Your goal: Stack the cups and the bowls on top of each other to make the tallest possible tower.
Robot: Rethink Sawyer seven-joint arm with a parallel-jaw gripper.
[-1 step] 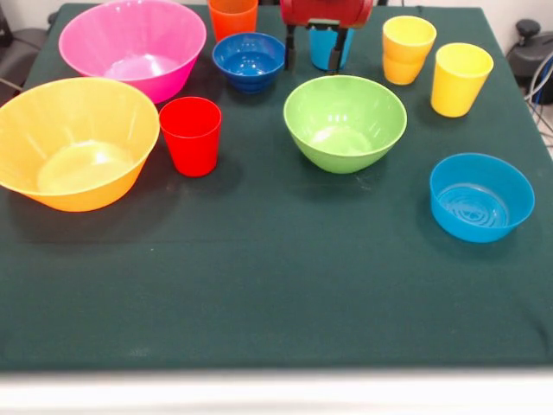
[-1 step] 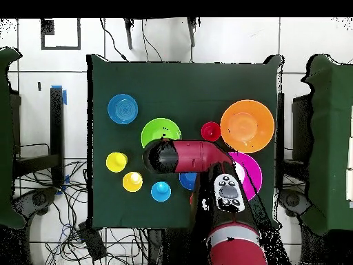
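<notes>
Currently, the hand is seen open, its fingers set above the green bowl's far rim, in front of the light blue cup near the bench's far edge; nothing is stacked.

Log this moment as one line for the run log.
pincer: open, above green bowl's far rim | tower: not started | green bowl: on table

A robotics lab: a square table under a dark green cloth stands on a white tiled floor, loose black cables trailing beside the table, and a red and black robot arm reaches over it.
</notes>
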